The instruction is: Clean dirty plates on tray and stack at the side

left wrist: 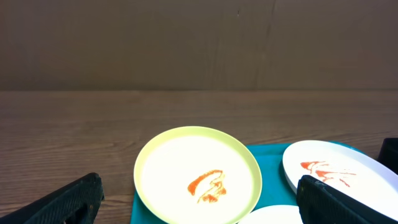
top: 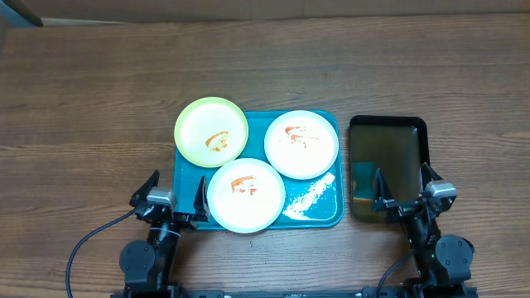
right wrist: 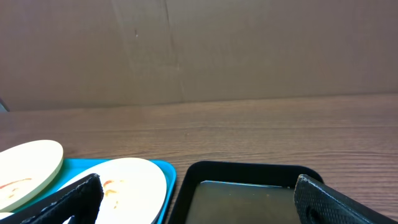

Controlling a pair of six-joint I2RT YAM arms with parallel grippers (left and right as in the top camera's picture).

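Note:
The teal tray (top: 327,211) holds three dirty plates with orange-red smears. A pale yellow-green plate (top: 211,132) sits at its back left and overhangs the rim; it also shows in the left wrist view (left wrist: 198,174). A white plate (top: 302,144) is at the back right, seen too in the left wrist view (left wrist: 342,174) and the right wrist view (right wrist: 134,180). Another white plate (top: 246,194) is at the front. My left gripper (top: 170,201) is open and empty at the tray's front left. My right gripper (top: 406,192) is open and empty over the black tray's near end.
A narrower black tray (top: 387,168) lies right of the teal tray, also in the right wrist view (right wrist: 249,193). A whitish smear (top: 308,197) lies on the teal tray's front right. A cardboard wall (left wrist: 199,43) stands behind the wooden table (top: 91,108).

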